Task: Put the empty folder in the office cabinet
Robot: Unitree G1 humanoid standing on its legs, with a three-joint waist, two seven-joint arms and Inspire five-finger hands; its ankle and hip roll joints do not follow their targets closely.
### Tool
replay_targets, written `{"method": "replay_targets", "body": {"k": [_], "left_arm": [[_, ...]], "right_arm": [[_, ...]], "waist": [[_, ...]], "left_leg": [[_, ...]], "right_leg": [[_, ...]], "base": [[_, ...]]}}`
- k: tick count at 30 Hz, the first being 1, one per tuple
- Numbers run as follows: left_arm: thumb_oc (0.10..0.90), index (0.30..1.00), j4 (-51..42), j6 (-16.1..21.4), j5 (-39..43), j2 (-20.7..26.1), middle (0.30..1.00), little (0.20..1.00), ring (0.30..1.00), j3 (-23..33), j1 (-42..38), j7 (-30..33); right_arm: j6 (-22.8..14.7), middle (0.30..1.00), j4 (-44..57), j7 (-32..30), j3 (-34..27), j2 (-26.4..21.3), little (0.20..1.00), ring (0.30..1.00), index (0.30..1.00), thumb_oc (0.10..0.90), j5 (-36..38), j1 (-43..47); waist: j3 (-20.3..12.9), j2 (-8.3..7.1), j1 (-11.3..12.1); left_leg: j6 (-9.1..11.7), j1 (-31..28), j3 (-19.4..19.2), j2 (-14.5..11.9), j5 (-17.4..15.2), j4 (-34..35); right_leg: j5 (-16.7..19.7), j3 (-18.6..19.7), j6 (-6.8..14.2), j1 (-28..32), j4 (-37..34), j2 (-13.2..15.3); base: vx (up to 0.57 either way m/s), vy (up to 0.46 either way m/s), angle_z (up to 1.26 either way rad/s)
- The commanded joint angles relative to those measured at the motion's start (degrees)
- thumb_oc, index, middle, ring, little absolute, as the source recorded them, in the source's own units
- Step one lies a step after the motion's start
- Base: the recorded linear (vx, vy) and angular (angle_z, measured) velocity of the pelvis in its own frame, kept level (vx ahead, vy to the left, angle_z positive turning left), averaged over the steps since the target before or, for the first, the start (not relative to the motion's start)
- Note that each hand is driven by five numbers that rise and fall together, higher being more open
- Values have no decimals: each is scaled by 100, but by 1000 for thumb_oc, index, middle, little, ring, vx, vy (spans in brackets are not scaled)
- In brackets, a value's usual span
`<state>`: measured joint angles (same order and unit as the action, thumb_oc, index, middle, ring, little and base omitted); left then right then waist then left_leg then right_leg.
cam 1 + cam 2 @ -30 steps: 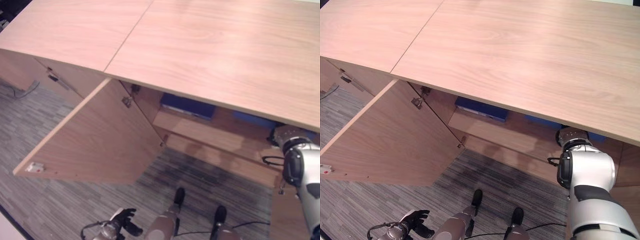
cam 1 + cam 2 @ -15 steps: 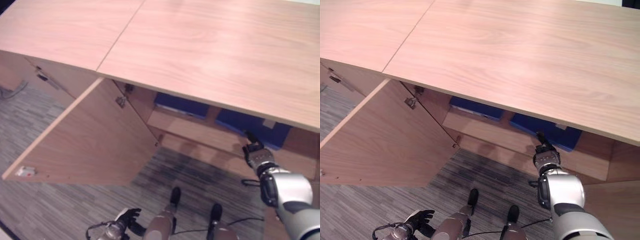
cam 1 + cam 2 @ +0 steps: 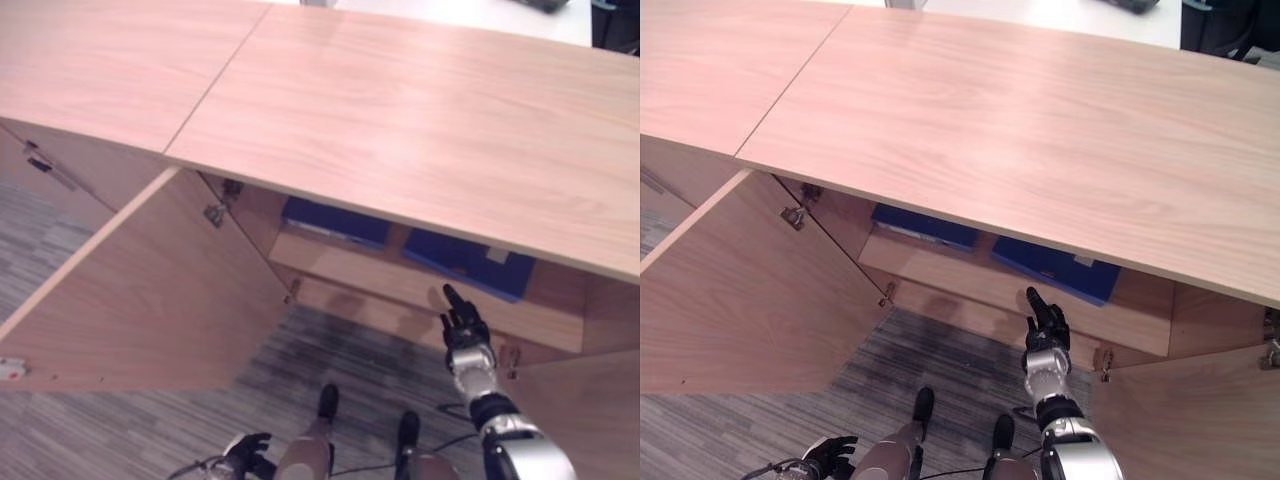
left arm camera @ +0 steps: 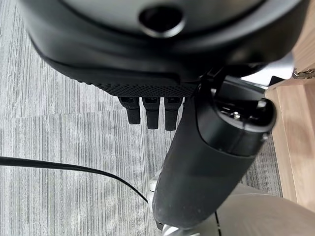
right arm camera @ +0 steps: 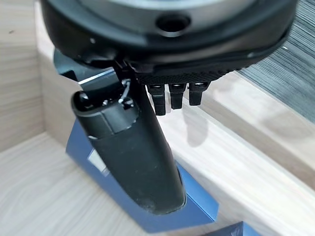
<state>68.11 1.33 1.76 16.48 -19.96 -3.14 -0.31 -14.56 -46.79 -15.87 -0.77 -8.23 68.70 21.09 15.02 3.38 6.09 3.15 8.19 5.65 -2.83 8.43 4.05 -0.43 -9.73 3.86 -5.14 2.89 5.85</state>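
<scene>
Right hand held empty before the open cabinet; folders seen lying inside on the shelf.

Nearest, the left hand (image 3: 246, 453) is seen low over the grey striped carpet (image 3: 120, 420), fingers relaxed and hanging loose, nothing held. Further out, the right hand (image 3: 1045, 325) is raised just in front of the cabinet shelf (image 3: 940, 265), fingers straight and together, thumb extended, nothing gripped. Beyond its fingertips a blue folder (image 3: 1055, 268) is seen lying flat on the shelf, apart from the hand. A second blue folder (image 3: 922, 226) lies on the same shelf towards the left, near the hinged side. The left cabinet door (image 3: 140, 290) is swung wide open. The wooden cabinet top (image 3: 420, 110) spans above everything.
</scene>
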Motion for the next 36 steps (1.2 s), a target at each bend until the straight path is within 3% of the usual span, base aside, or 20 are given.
{"method": "replay_targets", "body": {"k": [1, 2, 4, 5, 6, 7, 11, 13, 14, 16, 21, 36], "left_arm": [[800, 900, 439, 89, -311, -205, 900, 900, 900, 55, 102, 90], [800, 900, 484, 115, -436, -196, 900, 900, 900, 178, 114, 125], [800, 900, 497, 132, -502, -193, 900, 900, 900, 233, 150, 123], [800, 900, 497, 148, -555, -190, 900, 900, 900, 291, 170, 104], [800, 900, 501, 156, -585, -167, 900, 900, 900, 342, 167, 92], [800, 900, 501, 174, -629, -156, 900, 900, 900, 378, 181, 90], [800, 900, 520, 222, -839, -155, 900, 900, 900, 538, 244, 38], [800, 900, 529, 236, -875, -165, 900, 900, 900, 573, 257, 29], [800, 900, 567, 255, -948, -162, 900, 900, 900, 642, 263, -4], [800, 900, 597, 271, -1018, -177, 900, 900, 900, 665, 275, -6], [800, 900, 661, 291, -1146, -179, 900, 900, 900, 599, 316, -19], [800, 900, 556, 327, -1149, -110, 900, 900, 900, 194, 345, 34]], "right_arm": [[-481, 900, 1162, 511, 66, -402, 900, 900, 900, 800, -990, -213], [-448, 900, 1480, 575, 181, -594, 900, 900, 900, 800, -1608, -514], [-438, 900, 1683, 581, 202, -666, 900, 900, 900, 800, -1925, -711], [-400, 573, 1859, 560, 259, -766, 573, 573, 573, 582, -2327, -880], [-343, 573, 1927, 571, 371, -927, 573, 573, 573, 582, -2745, -956], [-287, 300, 2061, 531, 404, -1007, 300, 300, 300, 400, -3075, -1054], [30, 300, 2896, 466, 733, -1732, 300, 300, 300, 400, -5256, -1497], [66, 300, 3101, 445, 788, -1885, 300, 300, 300, 400, -5684, -1559], [127, 300, 3334, 398, 868, -2172, 300, 300, 300, 400, -6468, -1617], [178, 300, 3480, 354, 962, -2393, 300, 300, 300, 400, -7029, -1655], [355, 300, 3031, 301, 1244, -2601, 300, 300, 300, 400, -7680, -1495], [590, 300, 934, 158, 1785, -2270, 300, 300, 300, 400, -7256, -415]], "waist": [[-265, -66, -63], [-301, -99, -121], [-337, -100, -153], [-360, -101, -181], [-370, -111, -193], [-392, -112, -208], [-488, -140, -263], [-503, -135, -270], [-529, -145, -278], [-546, -146, -287], [-578, -155, -248], [-451, -68, -33]], "left_leg": [[167, -308, -247, -257, -928, -243], [169, -369, -277, -263, -925, -215], [168, -413, -290, -264, -923, -189], [169, -446, -299, -275, -923, -179], [170, -468, -310, -289, -918, -176], [172, -497, -314, -297, -925, -165], [177, -598, -346, -326, -942, -134], [177, -621, -349, -331, -948, -126], [178, -643, -348, -342, -948, -119], [177, -667, -347, -353, -942, -110], [165, -681, -332, -356, -921, -84], [161, -579, -214, -319, -840, -65]], "right_leg": [[-608, -46, 414, -10, 563, 420], [-598, -44, 420, 29, 540, 418], [-597, -39, 424, 67, 512, 413], [-601, -39, 428, 82, 510, 414], [-598, -38, 429, 81, 518, 416], [-603, -39, 429, 101, 515, 415], [-629, -52, 440, 161, 519, 399], [-637, -54, 441, 180, 514, 396], [-640, -57, 449, 189, 511, 396], [-647, -60, 448, 200, 516, 389], [-650, -71, 427, 226, 502, 368], [-647, -161, 398, 180, 543, 367]], "base": [[32, 0, -6], [46, 5, -6], [33, 6, -4], [14, 2, -5], [25, -2, -7], [24, -7, -5], [30, -13, -5], [17, -14, -5], [0, 0, 0], [0, 0, 0], [0, 0, 0], [-3, -4, 2]]}}
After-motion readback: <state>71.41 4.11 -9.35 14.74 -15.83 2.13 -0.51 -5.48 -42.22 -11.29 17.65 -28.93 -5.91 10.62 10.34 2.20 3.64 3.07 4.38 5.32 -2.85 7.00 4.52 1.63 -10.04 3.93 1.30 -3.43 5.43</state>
